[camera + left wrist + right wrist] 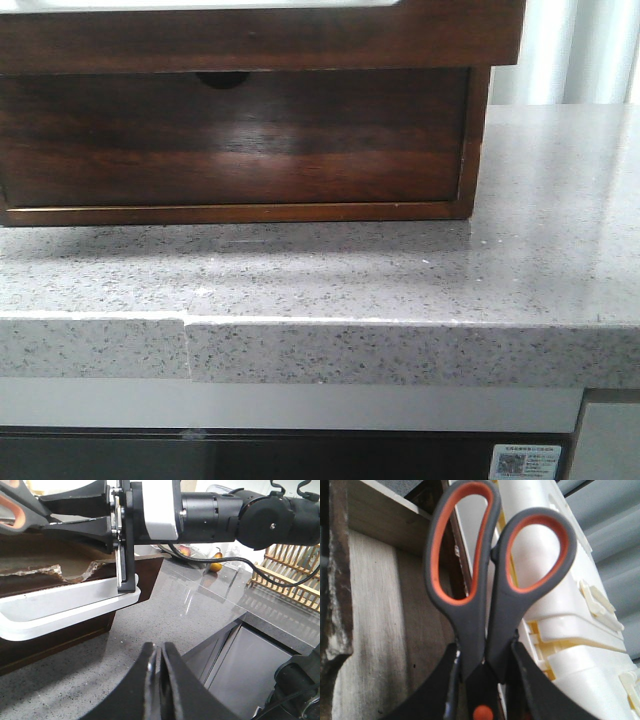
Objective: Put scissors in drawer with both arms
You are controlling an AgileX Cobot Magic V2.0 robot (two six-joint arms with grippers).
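Right wrist view. The right gripper (482, 680) clamps the scissors (487, 575) at the shanks, just above an orange pivot. Two grey handle loops with orange lining point toward 12 o'clock. Bare wooden boards (375, 625) lie at 9 o'clock; a white plastic container (560, 630) lies at 3 o'clock.

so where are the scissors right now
The grey-handled scissors with orange-lined loops are clamped between the right gripper jaws, loops pointing away from it, above the wooden cabinet. They are absent from the front view.
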